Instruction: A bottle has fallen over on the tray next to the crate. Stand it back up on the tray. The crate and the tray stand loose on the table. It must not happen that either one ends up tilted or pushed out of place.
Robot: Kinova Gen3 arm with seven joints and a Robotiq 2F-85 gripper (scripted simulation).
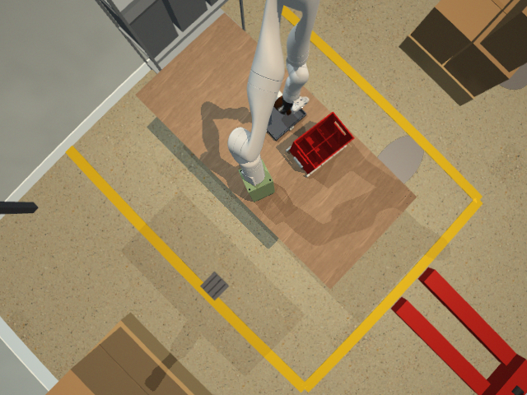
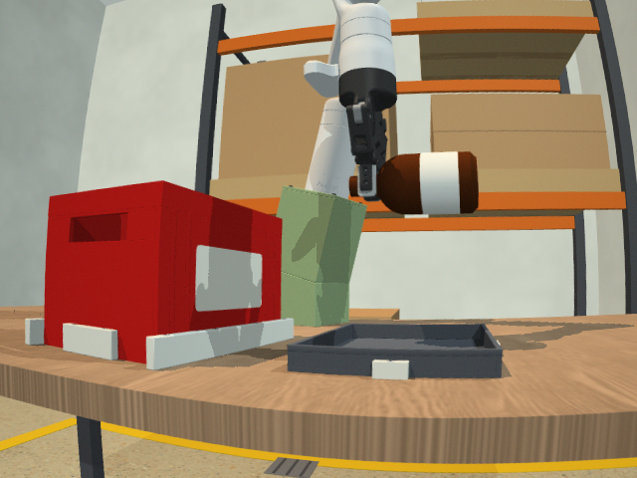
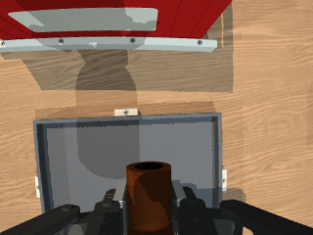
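My gripper [image 2: 366,179] is shut on the neck of a brown bottle [image 2: 426,182] with a white label. It holds the bottle lying level, high above the dark grey tray [image 2: 395,350]. In the wrist view the bottle's neck [image 3: 149,200] sits between my fingers, with the empty tray [image 3: 128,157] right below. From above, the gripper [image 1: 291,106] hangs over the tray [image 1: 286,122], and the arm hides most of the bottle. The red crate [image 2: 154,267] stands beside the tray, to its left in the side view.
White stop blocks [image 2: 216,342] lie along the crate's base, and one [image 2: 389,368] sits at the tray's front edge. The arm's green base [image 2: 318,257] stands behind the crate. The table's rounded front edge [image 2: 318,411] is close to the tray. Shelving with boxes [image 2: 520,128] stands behind.
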